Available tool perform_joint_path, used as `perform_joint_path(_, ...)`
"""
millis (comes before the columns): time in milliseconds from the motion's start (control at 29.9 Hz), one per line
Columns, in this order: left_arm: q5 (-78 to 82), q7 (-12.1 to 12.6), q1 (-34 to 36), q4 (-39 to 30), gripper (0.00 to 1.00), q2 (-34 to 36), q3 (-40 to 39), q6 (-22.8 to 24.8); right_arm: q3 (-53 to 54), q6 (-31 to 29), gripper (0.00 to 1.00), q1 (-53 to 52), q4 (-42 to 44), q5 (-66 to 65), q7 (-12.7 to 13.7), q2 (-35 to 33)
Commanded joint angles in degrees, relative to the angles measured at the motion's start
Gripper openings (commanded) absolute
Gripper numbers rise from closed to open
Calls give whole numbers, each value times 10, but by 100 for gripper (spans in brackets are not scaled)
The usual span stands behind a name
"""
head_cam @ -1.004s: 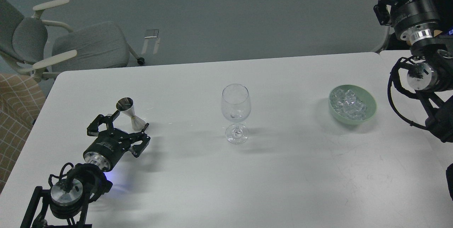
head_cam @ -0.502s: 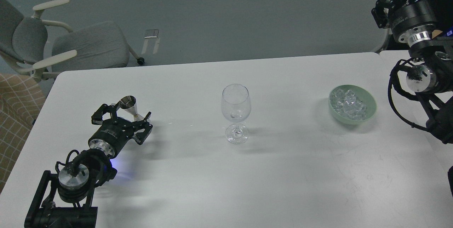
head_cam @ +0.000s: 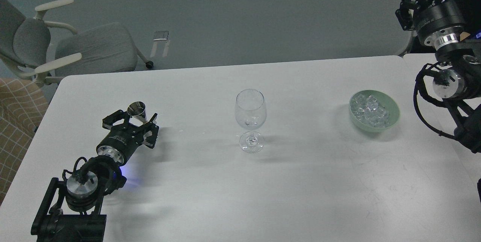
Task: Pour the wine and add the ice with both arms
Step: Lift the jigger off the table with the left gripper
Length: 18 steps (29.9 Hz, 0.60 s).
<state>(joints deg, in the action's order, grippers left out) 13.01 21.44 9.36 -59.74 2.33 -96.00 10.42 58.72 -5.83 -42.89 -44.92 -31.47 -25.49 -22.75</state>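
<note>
A small steel jigger [head_cam: 137,110] stands on the white table [head_cam: 300,182] at the left. My left gripper [head_cam: 132,118] lies low on the table with its open fingers on either side of the jigger's lower half. Whether wine is in the jigger cannot be seen. An upright clear wine glass [head_cam: 250,116] stands mid-table. A pale green bowl [head_cam: 391,120] at the right holds several clear ice cubes [head_cam: 370,111]. My right gripper [head_cam: 403,7] hangs high at the far right beyond the table edge, empty, fingers apart.
A grey office chair [head_cam: 75,46] stands behind the table's left corner. A checked fabric seat [head_cam: 15,121] is at the left edge. A second table edge [head_cam: 417,58] adjoins the right side.
My left gripper slid forward and to the right until its fingers came around the jigger. The right arm shifted slightly. Glass and bowl have not moved.
</note>
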Motion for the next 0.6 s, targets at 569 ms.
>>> perform_joint_path(569, -8, -1, 7, -10, 0, -2, 0, 5, 0, 3, 100, 0, 0, 0, 0, -2)
